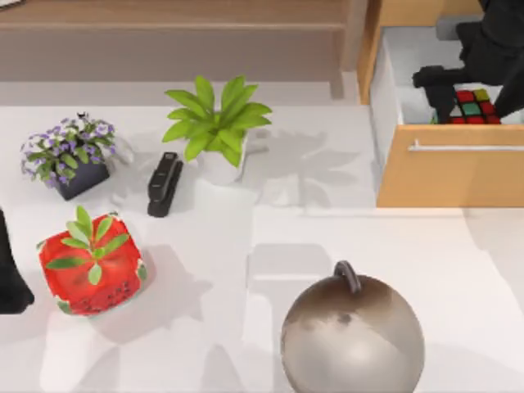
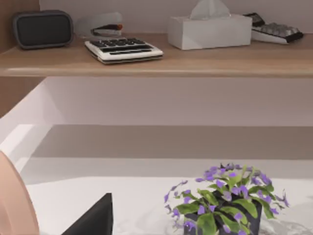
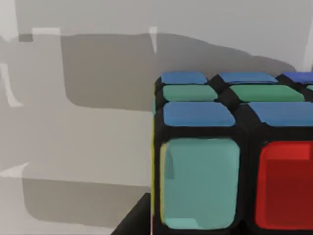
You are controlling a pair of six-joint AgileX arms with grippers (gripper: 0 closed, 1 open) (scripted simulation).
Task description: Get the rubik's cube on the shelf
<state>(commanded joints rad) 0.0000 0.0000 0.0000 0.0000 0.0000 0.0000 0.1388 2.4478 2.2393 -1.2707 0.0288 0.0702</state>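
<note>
rubik's cube point(image 1: 473, 107) sits inside the open drawer point(image 1: 449, 176) of the orange-tan cabinet at the top view's upper right – not on the shelf point(image 1: 172, 16) yet, so the main goal is undone. right gripper point(image 1: 446, 82) is reached down into the drawer, right against the cube's left side in the top view; the arm's dark body covers part of it. right wrist view has the cube point(image 3: 234, 156) up close, very near the cam, w/ a dark finger edge point(image 3: 132, 223) at the frame bottom. can't tell if the right gripper is spread or pinching the cube – no clear view of both fingers, so grasp unconfirmed.

judgement: early stage. drawer is already open and the arm is at the cube; what's left looks like securing the grasp, lifting clear of the drawer walls, carrying across to the shelf along the back-left, then placing + release.

left arm parked at the top view's left edge point(image 1: 10, 278), idle; finger state can't be told. its wrist view shows the shelf board point(image 2: 156, 61) w/ calculator point(image 2: 123, 50), tissue box point(image 2: 210, 29), small dark speaker point(image 2: 43, 29), stapler point(image 2: 100, 27) on it – free gaps between these look usable for the cube.

table also has the strawberry cube point(image 1: 92, 266), black stapler point(image 1: 164, 183), purple flower pot point(image 1: 70, 155), green plant point(image 1: 217, 123), round grey kettlebell-like ball point(image 1: 352, 332).

writing/brands – none readable; calculator keys too small to read, cube stickers are plain
</note>
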